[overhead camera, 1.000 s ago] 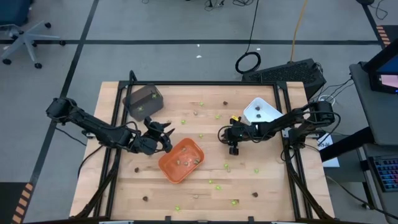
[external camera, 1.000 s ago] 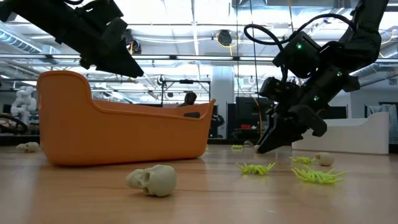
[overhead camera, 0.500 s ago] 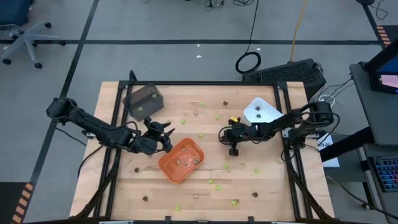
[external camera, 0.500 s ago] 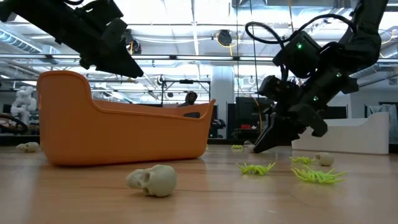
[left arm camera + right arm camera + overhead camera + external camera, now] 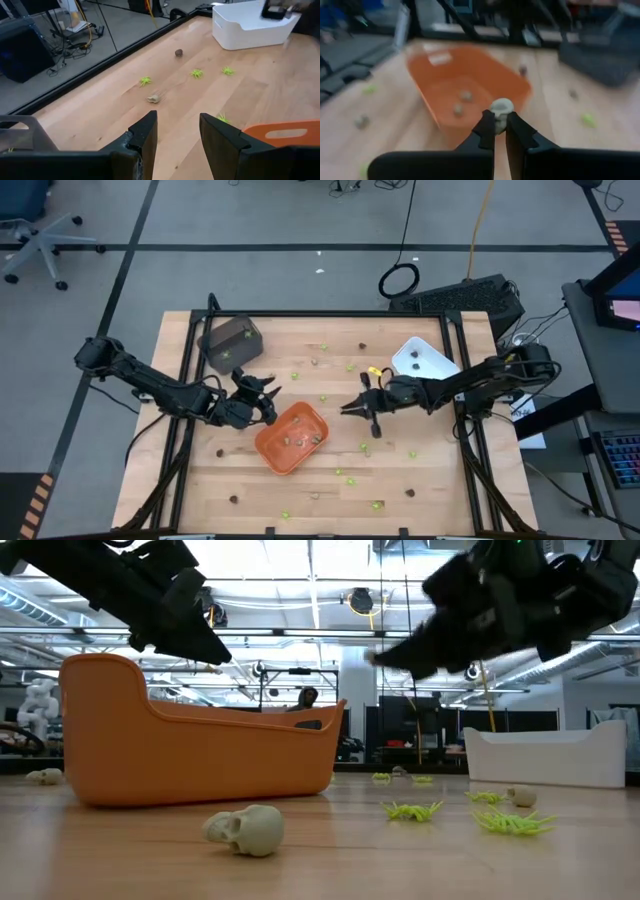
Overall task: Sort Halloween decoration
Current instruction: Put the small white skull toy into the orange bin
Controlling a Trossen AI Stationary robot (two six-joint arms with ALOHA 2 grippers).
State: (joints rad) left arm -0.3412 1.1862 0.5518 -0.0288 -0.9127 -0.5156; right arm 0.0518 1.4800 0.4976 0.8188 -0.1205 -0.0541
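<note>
Right claw [image 5: 499,131] pinching a tan-grey skull piece [image 5: 500,109]

From overhead I can't see the piece; my wrist view shows it near the orange tray [image 5: 291,437]. Left claw [image 5: 177,132] part-open, empty beside the tray.

I see an orange tray [image 5: 291,437] on the pale, light-brown wooden table [image 5: 440,470], with a dark grey tray [image 5: 229,341] and a white tray [image 5: 420,358] farther back. Lime-green spiky pieces [image 5: 512,823] dot the boards, among tan-grey skulls [image 5: 245,829] and dark brown bits [image 5: 179,52]. My right gripper [image 5: 499,121], black-fingered, pinches a tan-grey skull piece [image 5: 500,108]. The left gripper [image 5: 178,129] is the same matte black. A black frame [image 5: 330,313] borders the table.
</note>
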